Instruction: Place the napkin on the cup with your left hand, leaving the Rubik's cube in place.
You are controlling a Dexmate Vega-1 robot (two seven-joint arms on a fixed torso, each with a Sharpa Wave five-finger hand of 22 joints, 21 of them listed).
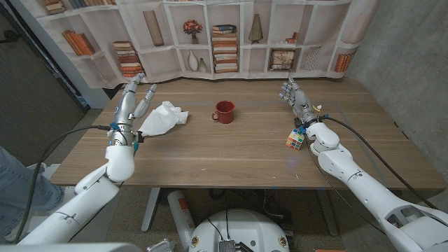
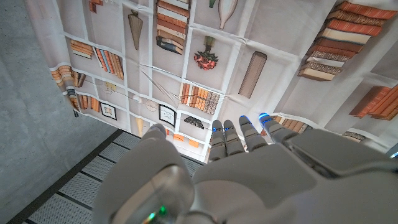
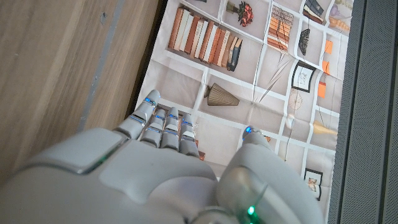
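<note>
A crumpled white napkin (image 1: 164, 117) lies on the wooden table (image 1: 231, 157) at the left. My left hand (image 1: 133, 98) stands just left of it, fingers spread and pointing away, holding nothing. The red cup (image 1: 224, 111) stands upright near the table's middle, to the right of the napkin. A Rubik's cube (image 1: 296, 138) sits at the right, close against my right wrist. My right hand (image 1: 296, 96) is beyond the cube, fingers apart and empty. My left hand (image 2: 249, 168) and my right hand (image 3: 168, 162) show from behind in their wrist views, fingers extended.
A printed bookshelf backdrop (image 1: 210, 35) hangs behind the table's far edge. Black cables (image 1: 364, 150) run along both arms. A person's leg in jeans (image 1: 17, 178) is at the left edge of the picture.
</note>
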